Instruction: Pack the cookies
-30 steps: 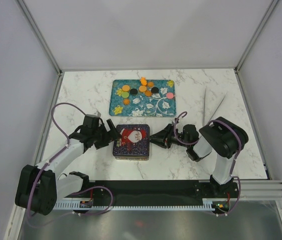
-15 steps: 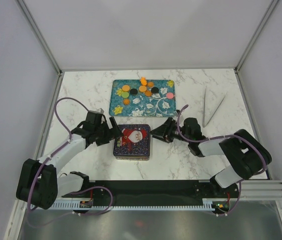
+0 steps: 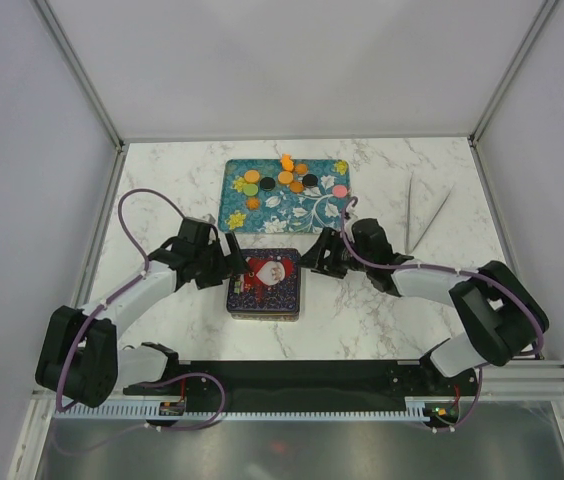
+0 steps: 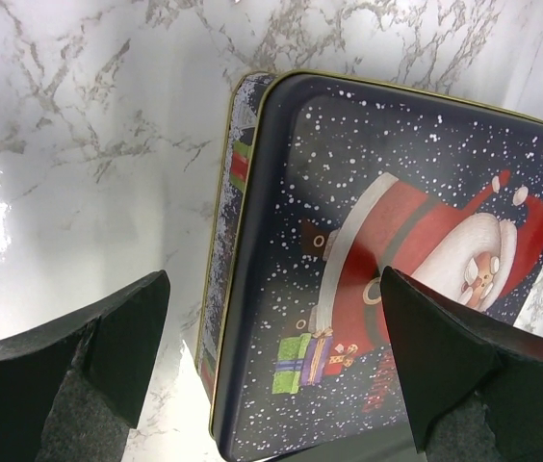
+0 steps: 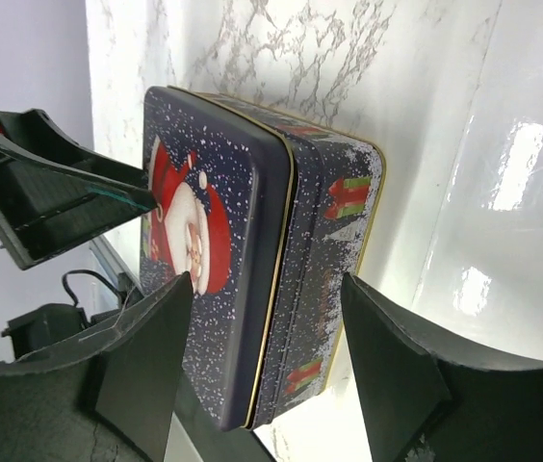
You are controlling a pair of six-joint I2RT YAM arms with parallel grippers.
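Flanking the Santa-printed tin (image 3: 265,283), left gripper (image 3: 230,262) wide open, right gripper (image 3: 314,258) open, both empty

Seen from above, the cookies (image 3: 284,179) on the tray (image 3: 252,215) are too small and too crowded to count with any certainty. The Santa tin (image 3: 263,283) has its lid on, so its inside is hidden. In the left wrist view, the left claw (image 4: 276,375) covers the tin's near edge, and the view's right edge cuts off the far corner. In the right wrist view, the right claw (image 5: 267,366) hides parts of the tin's lower sides. I cannot tell whether either claw touches the tin. The thin pale tool (image 3: 417,215) on the desk (image 3: 162,190) looks like tweezers or tongs.
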